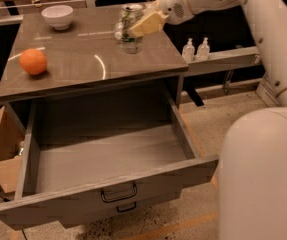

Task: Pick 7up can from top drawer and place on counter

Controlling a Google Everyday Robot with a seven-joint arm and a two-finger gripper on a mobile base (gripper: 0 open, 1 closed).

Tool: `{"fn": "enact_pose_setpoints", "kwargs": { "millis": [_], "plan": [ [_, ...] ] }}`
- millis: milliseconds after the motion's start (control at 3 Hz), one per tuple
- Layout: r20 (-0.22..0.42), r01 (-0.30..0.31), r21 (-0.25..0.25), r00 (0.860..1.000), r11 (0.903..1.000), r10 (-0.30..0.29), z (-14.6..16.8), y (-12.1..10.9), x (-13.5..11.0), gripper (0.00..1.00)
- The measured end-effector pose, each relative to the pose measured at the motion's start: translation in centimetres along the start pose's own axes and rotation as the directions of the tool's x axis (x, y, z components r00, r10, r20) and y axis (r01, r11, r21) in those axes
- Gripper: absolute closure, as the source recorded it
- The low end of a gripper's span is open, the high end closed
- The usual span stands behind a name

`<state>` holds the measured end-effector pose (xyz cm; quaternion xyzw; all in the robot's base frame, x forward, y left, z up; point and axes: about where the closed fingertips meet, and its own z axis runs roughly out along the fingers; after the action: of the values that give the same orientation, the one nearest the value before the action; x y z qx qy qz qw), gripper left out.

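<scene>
My gripper (134,28) is shut on the 7up can (130,19), silvery with a green label, with one tan finger (149,22) across its right side. It holds the can upright over the back right part of the counter (83,59). The can's base is at or above the surface; I cannot tell which. The top drawer (108,181) is pulled wide open below the counter. Its grey box is empty and its dark handle (119,194) faces me.
A clear plastic bottle (118,32) lies just behind the can, mostly hidden. An orange (33,61) sits at the counter's left and a white bowl (58,16) at the back. Two pump bottles (196,49) stand on a ledge at the right. A cardboard box (3,149) is at the left. My arm (263,149) fills the right.
</scene>
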<state>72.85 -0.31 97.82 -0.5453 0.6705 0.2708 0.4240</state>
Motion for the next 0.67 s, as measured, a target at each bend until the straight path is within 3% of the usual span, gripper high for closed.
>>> {"fn": "enact_pose_setpoints", "kwargs": {
  "millis": [667],
  "plan": [
    [-0.003,-0.030,-0.011,1.000,0.9995,0.030,7.0,-1.0,-3.6,1.00]
  ]
}}
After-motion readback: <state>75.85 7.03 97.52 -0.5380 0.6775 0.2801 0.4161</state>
